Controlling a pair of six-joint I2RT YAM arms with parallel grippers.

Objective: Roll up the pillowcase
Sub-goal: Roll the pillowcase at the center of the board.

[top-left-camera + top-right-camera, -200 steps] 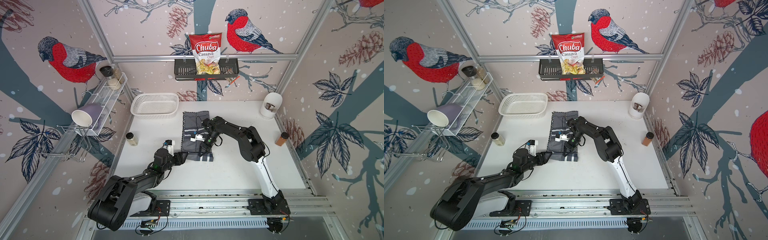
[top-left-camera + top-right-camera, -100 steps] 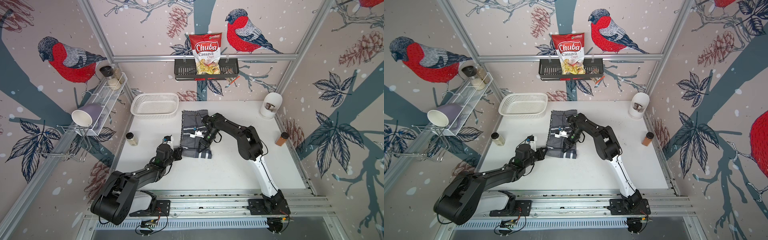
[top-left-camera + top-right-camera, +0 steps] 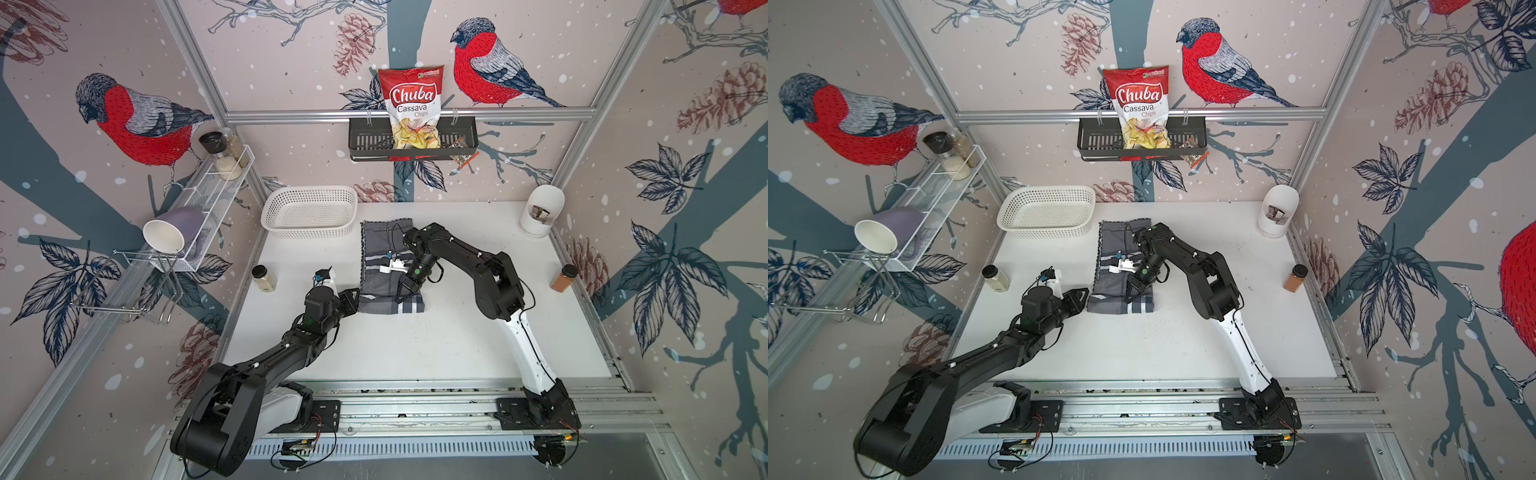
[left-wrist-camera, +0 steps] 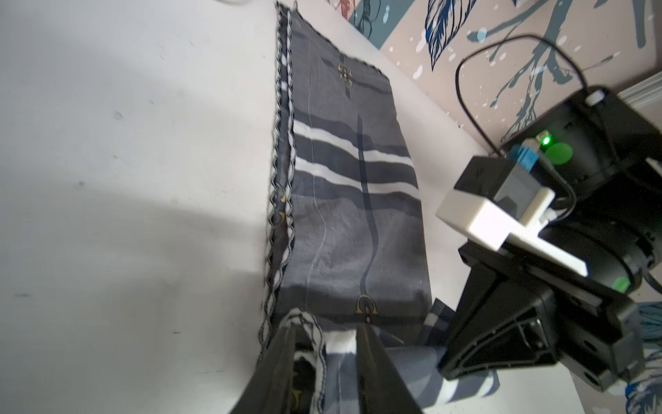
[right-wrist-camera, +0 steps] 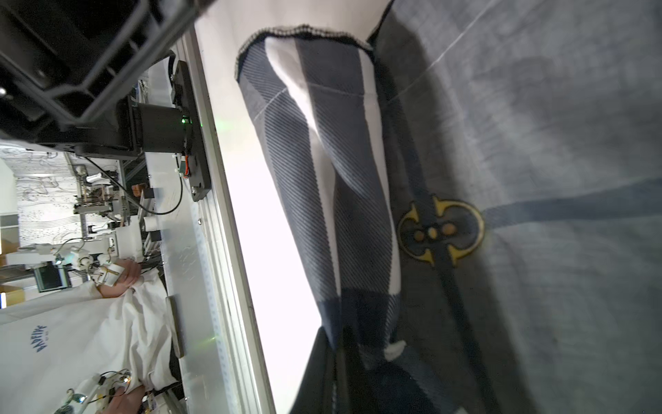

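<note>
The pillowcase [image 3: 384, 249] [image 3: 1119, 249] is a long grey strip with navy and white stripes, and its near end is folded over into a striped flap [image 5: 322, 161]. My right gripper [image 3: 402, 293] [image 3: 1131, 293] [image 5: 335, 355] is shut on that flap's edge and holds it a little off the cloth. My left gripper [image 3: 354, 296] [image 3: 1084, 295] [image 4: 324, 329] is at the near left corner, jaws parted. The stitched corner [image 4: 308, 322] lies against one of its fingers.
A white basket [image 3: 309, 212] stands just behind the cloth on the left. A spice jar [image 3: 264, 277] is at the left edge and a brown jar [image 3: 564, 277] at the right. A white canister [image 3: 541, 210] stands at the back right. Wall racks hang above.
My left gripper has come forward to the pillowcase's near left corner, and its jaws stand narrower than a second ago. The near end of the cloth has shifted slightly away. The right gripper has closed tighter.
</note>
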